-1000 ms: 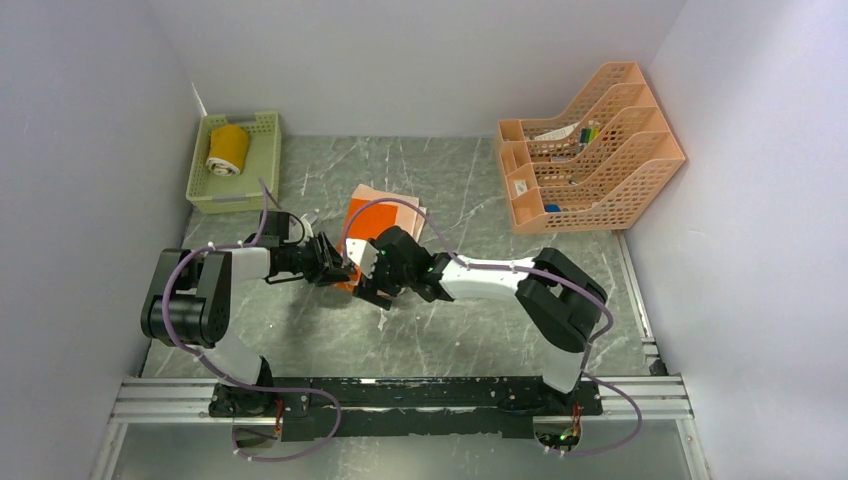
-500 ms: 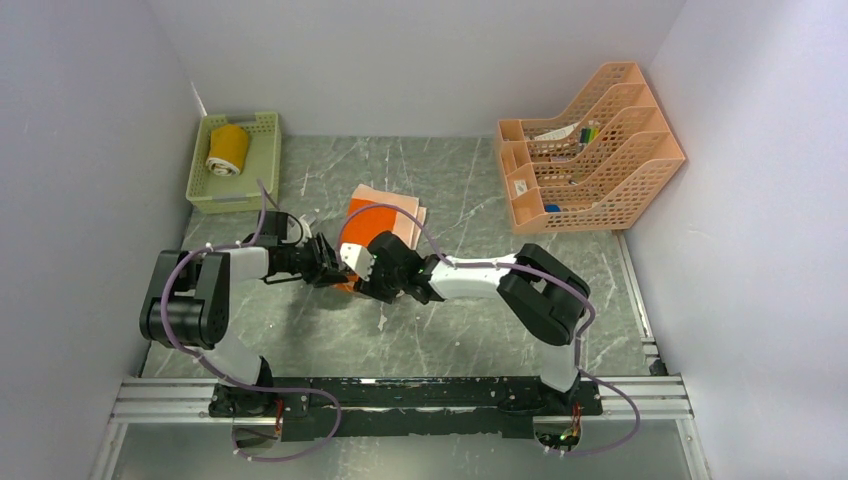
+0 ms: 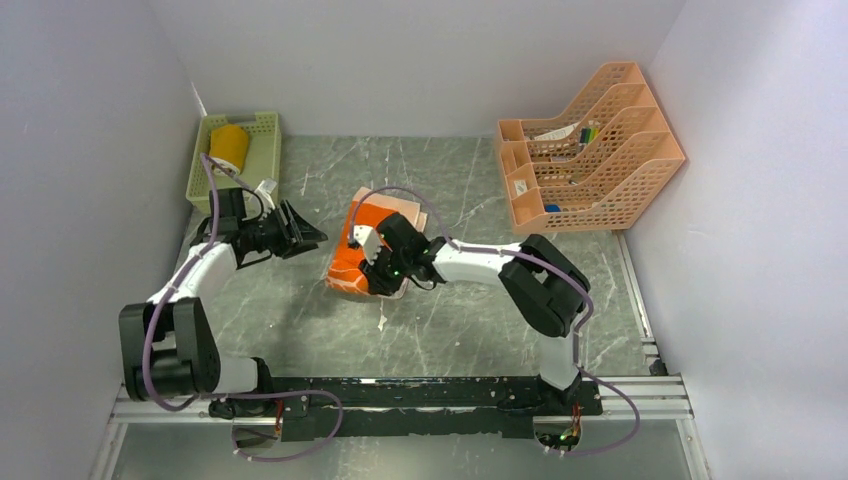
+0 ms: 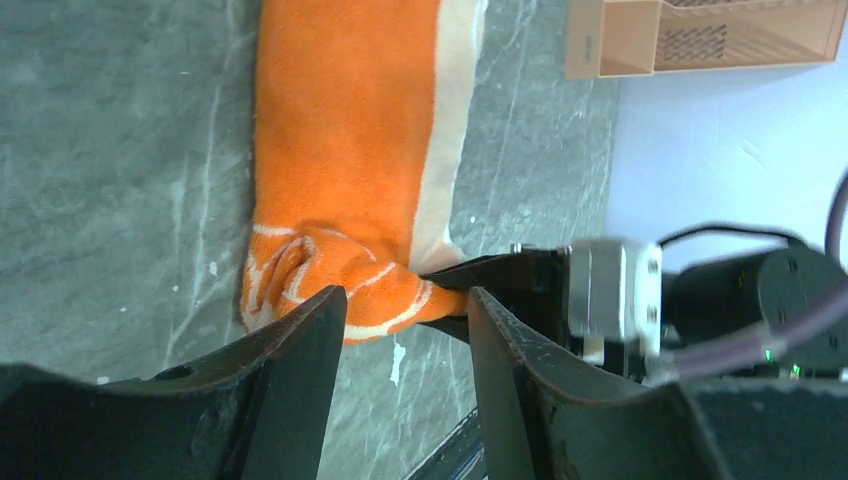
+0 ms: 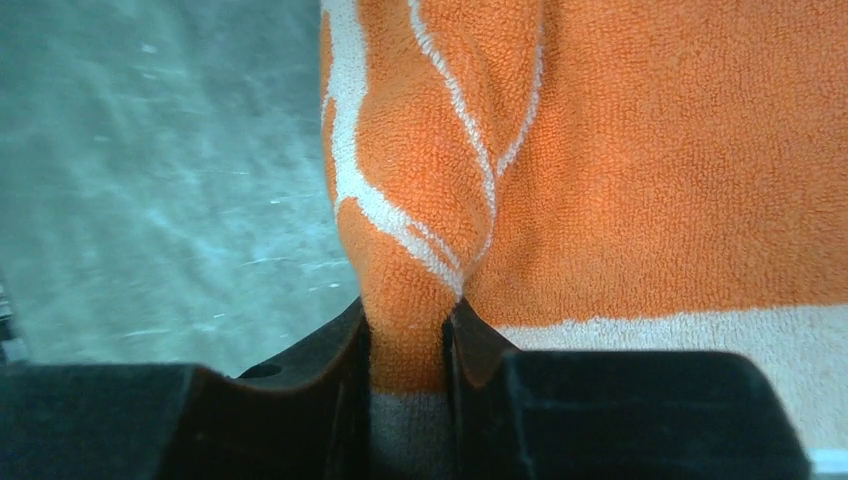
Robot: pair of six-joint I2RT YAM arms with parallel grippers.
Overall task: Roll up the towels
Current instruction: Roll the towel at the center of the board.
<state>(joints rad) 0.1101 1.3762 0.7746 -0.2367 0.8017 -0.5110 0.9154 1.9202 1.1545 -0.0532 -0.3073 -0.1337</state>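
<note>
- orange towel: lies on the grey marbled table, partly bunched at its near end; pale peach band along one edge; curved white print lines, no lettering readable.
- right gripper: at the near end of the orange towel, jaws clenched on a raised fold of it; cloth fills the narrow gap between the fingers.
- left gripper: left of the orange towel, apart from it; jaws spread, nothing between them.
- mustard-yellow towel: rolled, far left of the orange towel, inside the green basket.
- peach file rack: far right of the orange towel, holding small items too small to tell.
- right arm's purple cable: arcs over the far part of the orange towel.
</note>
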